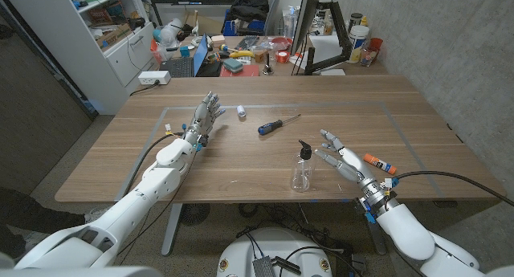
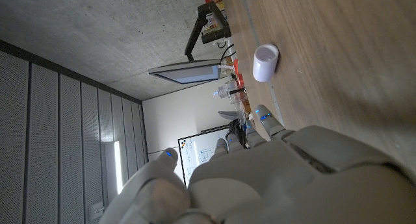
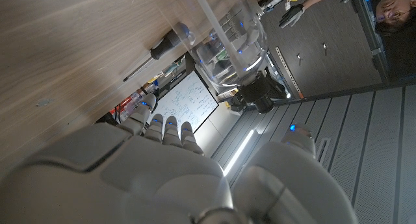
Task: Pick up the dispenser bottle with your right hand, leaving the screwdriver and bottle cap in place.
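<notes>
Head view lays out the whole wooden table [image 1: 241, 160]: the clear dispenser bottle [image 1: 302, 171] with its black pump top stands upright toward the near edge, a little right of the middle. The blue-handled screwdriver [image 1: 277, 124] lies farther back near the centre, and the small white bottle cap [image 1: 241, 112] sits just left of it, toward the far edge. An orange-capped glue stick [image 1: 379, 163] lies near the right edge, behind the right hand.

That right hand [image 1: 343, 160] hovers just to the right of the bottle, fingers spread and reaching toward it with a gap between; it holds nothing. The left hand [image 1: 204, 116] is at the table's left part, fingers apart and empty, with the cap close beside its fingertips.

Right wrist view adds what the head camera cannot: the bottle [image 3: 231, 39] looms close ahead of the right hand [image 3: 188, 178], its transparent body and inner tube plain, between the fingers [image 3: 166, 130] and the thumb, untouched. The screwdriver [image 3: 162, 52] shows beyond it, and a person [image 3: 393, 6] at the frame's corner.

Left wrist view shows the cap [image 2: 265, 62] lying on its side on the wood ahead of the left hand [image 2: 273, 178], apart from it.
</notes>
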